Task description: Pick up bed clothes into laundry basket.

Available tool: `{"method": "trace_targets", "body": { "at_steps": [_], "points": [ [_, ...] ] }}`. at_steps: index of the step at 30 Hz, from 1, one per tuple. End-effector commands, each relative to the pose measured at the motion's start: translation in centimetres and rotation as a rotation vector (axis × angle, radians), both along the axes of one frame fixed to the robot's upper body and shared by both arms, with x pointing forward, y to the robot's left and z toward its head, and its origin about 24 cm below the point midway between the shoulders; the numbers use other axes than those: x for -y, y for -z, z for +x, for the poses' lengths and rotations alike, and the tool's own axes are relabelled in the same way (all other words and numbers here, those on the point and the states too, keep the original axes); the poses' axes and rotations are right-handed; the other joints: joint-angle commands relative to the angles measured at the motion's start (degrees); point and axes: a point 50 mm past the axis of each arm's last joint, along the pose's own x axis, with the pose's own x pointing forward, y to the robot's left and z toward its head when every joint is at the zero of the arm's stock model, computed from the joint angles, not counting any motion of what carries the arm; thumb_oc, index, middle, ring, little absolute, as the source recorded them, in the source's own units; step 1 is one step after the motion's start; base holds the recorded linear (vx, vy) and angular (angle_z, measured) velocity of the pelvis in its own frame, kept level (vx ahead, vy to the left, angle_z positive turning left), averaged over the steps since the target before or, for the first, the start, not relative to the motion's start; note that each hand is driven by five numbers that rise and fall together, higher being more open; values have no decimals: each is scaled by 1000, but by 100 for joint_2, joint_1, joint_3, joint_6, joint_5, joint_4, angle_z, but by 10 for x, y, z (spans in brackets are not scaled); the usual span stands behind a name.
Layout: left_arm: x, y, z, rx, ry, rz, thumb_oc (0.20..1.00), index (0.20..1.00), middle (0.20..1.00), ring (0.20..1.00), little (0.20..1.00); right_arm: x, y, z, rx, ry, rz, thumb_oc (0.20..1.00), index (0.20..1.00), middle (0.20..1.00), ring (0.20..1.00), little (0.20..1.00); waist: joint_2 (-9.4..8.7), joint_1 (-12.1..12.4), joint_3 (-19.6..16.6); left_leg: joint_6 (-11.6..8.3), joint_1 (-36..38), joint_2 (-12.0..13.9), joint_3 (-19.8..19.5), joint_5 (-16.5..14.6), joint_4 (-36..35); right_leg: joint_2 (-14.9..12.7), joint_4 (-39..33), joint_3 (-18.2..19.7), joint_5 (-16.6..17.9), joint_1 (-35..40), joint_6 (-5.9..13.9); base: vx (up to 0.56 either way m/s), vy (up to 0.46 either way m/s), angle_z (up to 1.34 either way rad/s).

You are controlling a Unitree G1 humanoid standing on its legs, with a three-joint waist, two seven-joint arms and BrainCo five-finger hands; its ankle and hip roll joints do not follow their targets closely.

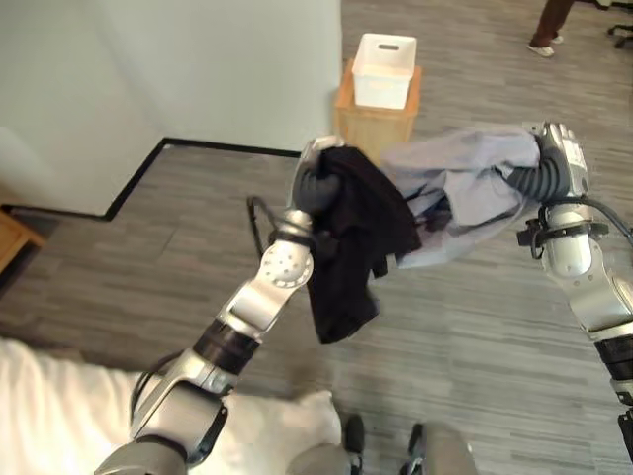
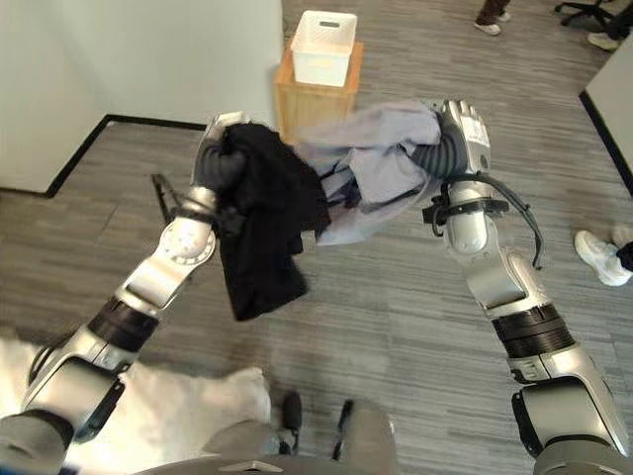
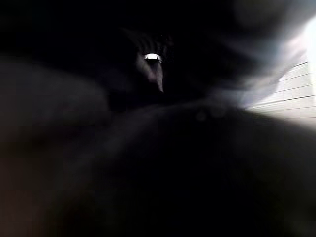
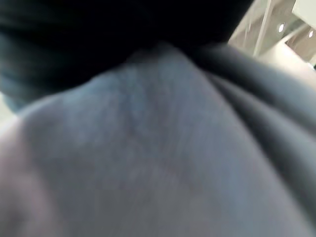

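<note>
Grey garment [image 2: 371, 158] bunched over the raised right hand [image 2: 457, 134], black garment [image 2: 265, 223] draped from the raised left hand [image 2: 220, 148], finger positions hidden by cloth, both held above the floor before the white laundry basket [image 2: 324, 47] on its wooden stand [image 2: 315, 102].

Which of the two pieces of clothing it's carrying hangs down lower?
The black garment, draped over the left hand, hangs lowest. The grey garment at the right hand stays bunched up higher.
</note>
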Motion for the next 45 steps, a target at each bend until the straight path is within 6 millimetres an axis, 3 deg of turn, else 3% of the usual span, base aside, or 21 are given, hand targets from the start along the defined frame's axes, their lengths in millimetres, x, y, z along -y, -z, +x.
{"method": "trace_targets", "body": {
  "at_steps": [1,5,8,11,14,16,18,20,22,24,26,28,30,31,33,34,36,38,41,42,45],
  "points": [
    [-5,-36,-9,170,1,-68,200,200,200,200,200,26,-35,1,127,98,25,200,200,200,200,200,-64,-24,-67,-667,-67,578,-106,-413,-131,834,-3060,-103,508,1648,-90,435,-227,41],
    [-8,-30,-9,155,-3,-63,200,200,200,200,200,32,-28,0,111,135,33,200,200,200,200,200,-150,-260,-113,-902,350,658,-158,-821,-131,973,-4835,-448,1158,1427,-11,457,-223,39],
    [-17,-23,-11,133,-18,-64,200,200,200,200,200,33,-18,3,77,163,23,200,200,200,200,200,-211,-206,-200,-1007,749,761,-36,-1141,-131,876,-5190,-1230,1436,1405,-8,466,-211,57],
    [-18,-13,-14,106,-11,-57,200,200,200,200,200,39,-9,3,46,185,15,200,200,200,200,200,-222,-164,-349,-1104,1089,942,-9,-1369,195,1045,-5307,-1201,1409,1803,-183,492,-181,-24],
    [-19,-3,-11,54,-9,-86,200,200,200,200,200,40,-6,9,2,185,10,200,200,200,200,200,-210,-17,-349,-1465,493,1302,181,-766,2222,1265,-5599,-1348,1217,2450,-416,341,-235,-48],
    [-21,0,-9,33,-22,-99,200,200,200,200,200,43,-10,12,-6,197,-10,200,200,200,200,200,-315,179,-225,-1587,-157,1136,-95,-363,3882,1344,-5666,-1227,1017,2740,-597,307,-242,-49],
    [-22,2,-9,17,-19,-118,200,200,200,200,200,49,-11,15,-34,224,-25,200,200,200,200,200,-566,405,-38,-1543,-1039,1029,-137,-406,4751,1213,-5666,-1039,850,2931,-627,297,-159,-106],
    [-23,4,-9,5,-13,-124,200,200,200,200,200,55,-4,20,-97,245,-37,200,200,200,200,200,-630,619,56,-1473,-1557,1188,-103,-470,4371,1170,-5666,-886,690,3107,-583,376,-27,-61],
    [-29,12,-9,-21,-27,-125,200,200,200,200,200,63,3,23,-155,260,-40,200,200,200,200,200,-548,828,19,-1341,-1608,1183,5,-602,3247,1279,-5666,-706,498,3270,-512,454,60,-70],
    [-36,23,-11,-52,-48,-109,200,200,200,200,200,71,9,25,-207,281,-69,200,200,200,200,200,-348,1026,-97,-1351,-1744,1310,174,-36,1452,1502,-5666,-665,265,3506,-397,543,98,-79],
    [-35,28,-10,-69,-48,-75,200,200,200,200,200,80,2,27,-204,317,-90,200,200,200,200,200,-259,1181,-156,-1369,-2029,1416,954,416,322,1635,-5666,-716,-78,3959,-412,584,22,-23],
    [-36,24,-8,-56,-53,-62,200,200,200,200,200,82,-9,30,-187,336,-114,200,200,200,200,200,-216,1303,-249,-1315,-2130,1468,1533,612,89,1687,-5666,-807,-212,4244,-394,505,18,4],
    [-41,28,-7,-81,-65,-63,200,200,200,200,200,82,4,34,-241,349,-127,200,200,200,200,200,-213,1444,-428,-1146,-1928,1335,1433,726,-26,1777,-5582,-806,-258,4534,-387,641,4,4],
    [-40,29,-7,-94,-53,-41,200,200,200,200,200,83,9,33,-246,356,-116,200,200,200,200,200,-368,1562,-493,-967,-1688,1200,1395,750,-10,1591,-4536,-863,-201,4505,-161,675,23,8],
    [-43,27,-5,-91,-77,-49,200,200,200,200,200,83,3,31,-227,363,-114,200,200,200,200,200,-380,1371,-418,-766,-1284,1077,1376,638,-38,1019,-3008,-872,355,4009,227,511,88,-2],
    [-42,25,-4,-87,-79,-24,200,200,200,200,200,83,0,30,-217,363,-107,200,200,200,200,200,-313,1210,-359,-687,-1095,1081,1326,568,-80,897,-2065,-711,755,3516,293,367,138,4],
    [-40,18,-2,-57,-77,-13,200,200,200,200,200,84,-16,29,-160,373,-120,200,200,200,200,200,-203,922,-247,-665,-732,1166,1212,340,-130,608,-1204,-608,815,2735,284,265,32,66],
    [-37,13,-2,-36,-66,-11,200,200,200,200,200,89,-28,26,-132,388,-105,200,200,200,200,200,-214,776,-155,-768,-590,1193,1062,215,-130,380,-1808,-679,626,2457,195,226,-185,109],
    [-32,14,-3,-29,-49,12,200,200,200,200,200,99,-29,21,-124,407,-74,200,200,200,200,200,-247,624,-109,-910,-513,1195,793,94,-131,482,-2914,-568,397,2333,18,228,-266,72],
    [-32,19,-3,-38,-50,47,200,200,200,200,200,115,-36,11,-96,477,-105,200,200,200,200,200,-392,461,-106,-1091,-416,1167,492,-109,-131,663,-4605,-127,538,2305,3,348,-455,126],
    [-37,31,-9,-73,-44,9,200,200,200,200,200,123,-41,5,-76,496,-62,200,200,200,200,200,-546,517,-329,-1184,-301,1202,412,-150,-124,634,-5514,-205,1104,2796,151,252,-343,167]
  ]
}}
